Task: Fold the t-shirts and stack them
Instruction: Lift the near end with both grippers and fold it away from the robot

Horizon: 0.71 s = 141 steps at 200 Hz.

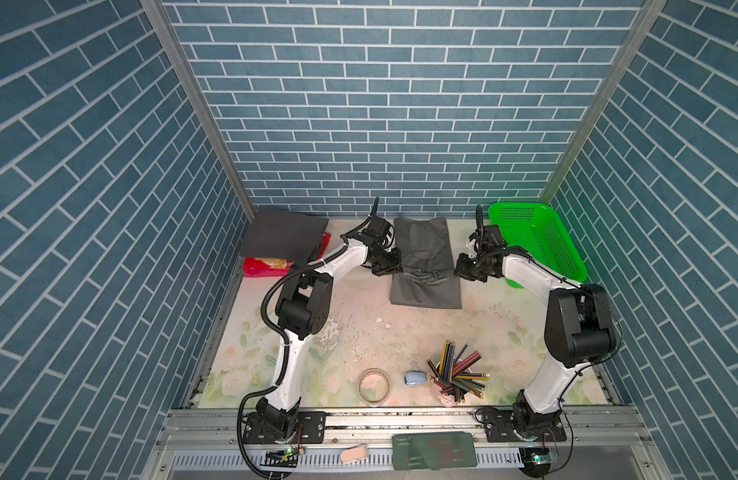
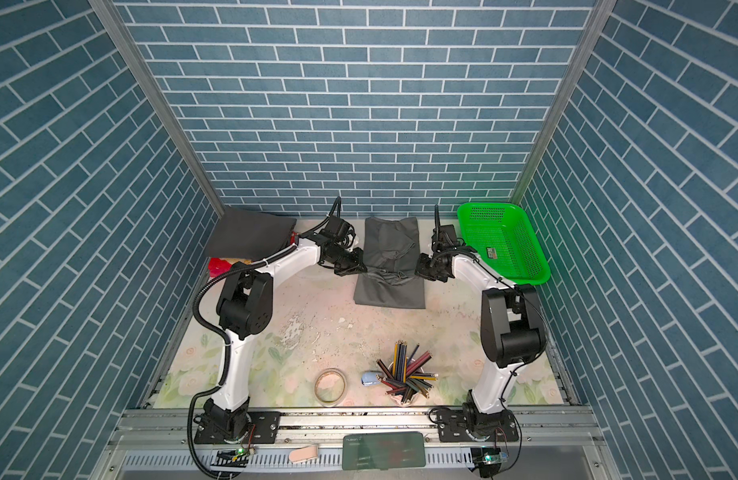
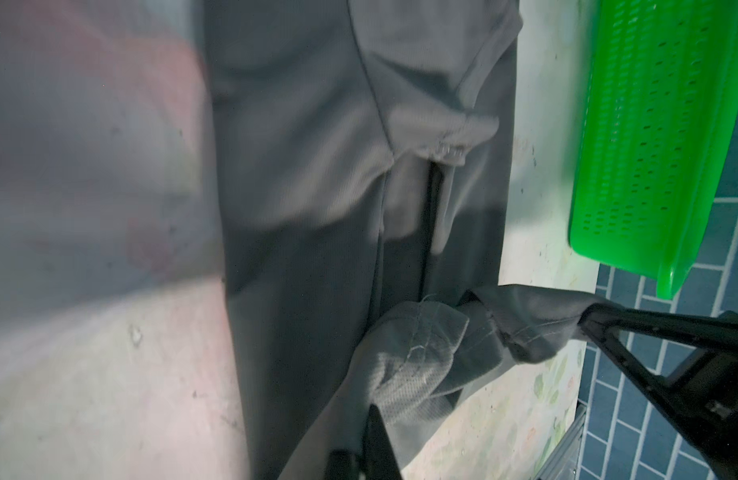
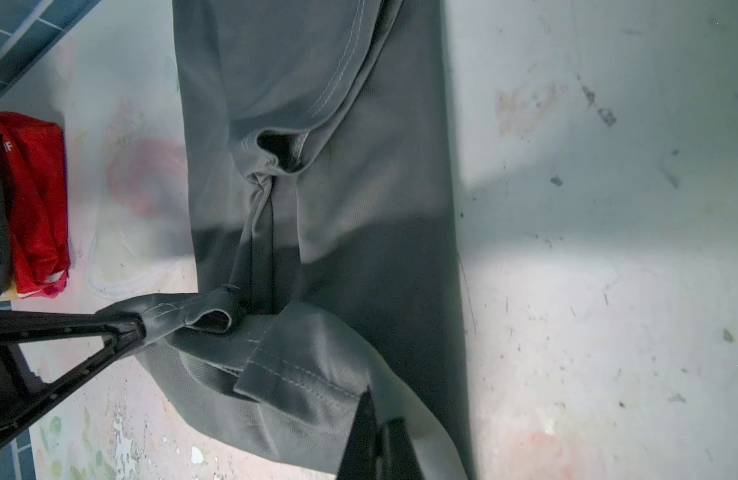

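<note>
A mid-grey t-shirt point(image 1: 425, 291) point(image 2: 390, 293) lies as a long narrow strip at the back middle of the table. Its cloth bunches into a raised crosswise fold at mid-length. My left gripper point(image 1: 393, 269) point(image 3: 373, 415) is shut on the left end of that fold. My right gripper point(image 1: 459, 272) point(image 4: 369, 409) is shut on the right end. Each wrist view shows the opposite gripper pinching a stitched hem. A darker charcoal t-shirt point(image 1: 282, 237) point(image 2: 251, 235) rests folded flat at the back left corner.
A green mesh basket point(image 1: 538, 241) point(image 3: 650, 124) leans at the back right. A red bag point(image 1: 263, 268) point(image 4: 34, 208) sits under the charcoal shirt. Near the front stand a cup of coloured pencils point(image 1: 454, 374), a tape roll point(image 1: 373, 386) and a small blue object point(image 1: 415, 379).
</note>
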Motion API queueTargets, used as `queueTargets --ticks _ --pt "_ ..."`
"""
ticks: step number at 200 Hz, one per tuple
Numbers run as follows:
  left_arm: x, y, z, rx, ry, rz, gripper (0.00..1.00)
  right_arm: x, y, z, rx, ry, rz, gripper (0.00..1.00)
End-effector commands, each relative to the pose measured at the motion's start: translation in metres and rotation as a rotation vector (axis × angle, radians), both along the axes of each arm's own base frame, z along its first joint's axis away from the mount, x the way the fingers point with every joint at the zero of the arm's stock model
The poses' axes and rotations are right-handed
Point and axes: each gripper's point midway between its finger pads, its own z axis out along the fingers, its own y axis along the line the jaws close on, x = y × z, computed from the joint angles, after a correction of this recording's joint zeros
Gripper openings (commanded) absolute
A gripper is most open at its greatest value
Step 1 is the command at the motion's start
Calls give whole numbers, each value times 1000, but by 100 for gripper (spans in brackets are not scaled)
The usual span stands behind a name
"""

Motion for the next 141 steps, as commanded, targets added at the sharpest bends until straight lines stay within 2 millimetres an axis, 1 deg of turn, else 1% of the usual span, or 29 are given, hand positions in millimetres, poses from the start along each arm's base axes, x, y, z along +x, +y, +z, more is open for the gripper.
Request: queueTargets --ticks 1,37,76,101,117,141 --pt "13 2 -3 27 -6 1 0 14 1 -1 11 -9 41 0" --pt "32 5 -12 16 -6 34 0 36 -3 -11 27 0 37 0" --pt "46 0 -17 3 -10 41 0 54 -3 -12 67 -11 37 0" --pt "58 3 -23 -11 -10 65 0 64 -5 -14 71 -17 33 0" --pt "62 2 -27 -9 -5 64 0 69 -4 -13 85 -23 36 0" --pt "65 1 -32 -10 -1 64 0 76 0 -17 99 -18 50 0"
